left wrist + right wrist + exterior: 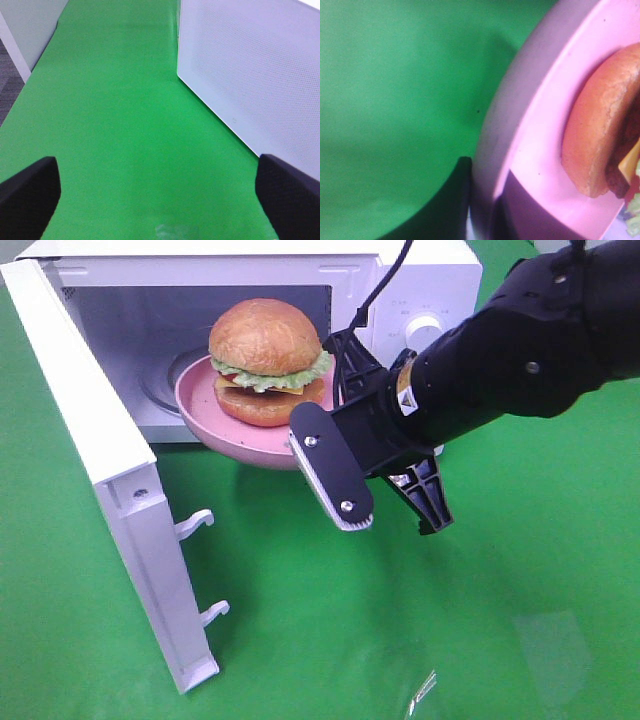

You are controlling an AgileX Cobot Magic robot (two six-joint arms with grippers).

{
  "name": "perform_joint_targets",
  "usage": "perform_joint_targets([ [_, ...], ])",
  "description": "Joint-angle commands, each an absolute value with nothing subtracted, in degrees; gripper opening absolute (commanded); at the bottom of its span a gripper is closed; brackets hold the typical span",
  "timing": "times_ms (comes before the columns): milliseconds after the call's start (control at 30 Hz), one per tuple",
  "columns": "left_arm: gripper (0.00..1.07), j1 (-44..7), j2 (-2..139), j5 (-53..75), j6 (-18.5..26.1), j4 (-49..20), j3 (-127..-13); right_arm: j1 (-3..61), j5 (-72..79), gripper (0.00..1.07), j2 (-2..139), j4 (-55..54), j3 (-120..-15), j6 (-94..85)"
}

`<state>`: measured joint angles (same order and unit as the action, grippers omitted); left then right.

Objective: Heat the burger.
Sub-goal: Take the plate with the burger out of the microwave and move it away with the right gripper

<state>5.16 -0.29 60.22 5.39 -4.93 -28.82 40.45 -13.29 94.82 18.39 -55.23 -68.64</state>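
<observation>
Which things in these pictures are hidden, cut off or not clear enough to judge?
- Exterior high view: the right end effector covers the near rim of the pink plate, so the grip is not visible there.
- Right wrist view: the burger is cut off by the picture edge.
- Left wrist view: the left end effector shows only two pads; the microwave shows only a wall.

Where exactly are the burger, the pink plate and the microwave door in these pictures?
burger [264, 337]: high outside view, on the top bun.
pink plate [197, 407]: high outside view, on its bare left inner surface.
microwave door [105, 470]: high outside view, on the open door's inner face.
</observation>
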Motion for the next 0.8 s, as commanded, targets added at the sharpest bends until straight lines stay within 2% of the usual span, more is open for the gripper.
perform_joint_targets([
  [33,0.98,5.16,-1.15,59.42,5.33,-5.04,-28.59,40.22,-10.54,0.0,91.44,18.96,-53.63,-67.49],
  [233,0.98,5.16,-1.15,59.42,5.33,-5.04,-28.59,40.22,-11.63,0.0,82.16,18.96,-46.75,-66.23],
  [600,0.98,5.16,-1.15,59.42,5.33,-5.04,-28.59,40.22,-17.88,0.0,71.16,19.02,-40.34,-66.23],
  [800,0.98,5.16,-1.15,59.42,5.33,-5.04,-28.59,40.22,-23.66,0.0,61.42,23.84,-35.64,-60.05],
])
